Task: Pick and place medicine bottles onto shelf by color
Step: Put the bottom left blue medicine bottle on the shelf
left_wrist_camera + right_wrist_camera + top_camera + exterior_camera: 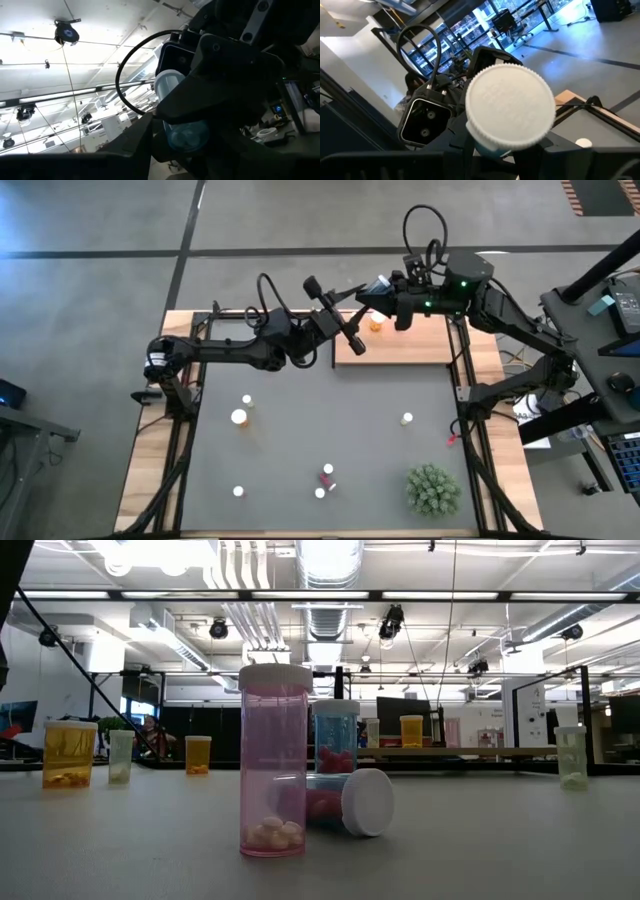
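Fingers of the right gripper (372, 288) grasp a white-capped, pale blue bottle (510, 107).

Wooden desk (145, 455), dark grey mat (330, 435) covering it, shelf (395, 345) at far edge, scattered medicine bottles (240, 417), spiky green plant (432, 489) near right corner.

Both arms raised over the tabletop's far edge, tools facing each other. Right tool (375, 286) clamped, gripping. Left tool (340, 320) just beside it, fingers spread.

Both arms crowd above the shelf (400, 345); mat (320, 430) sparsely dotted.
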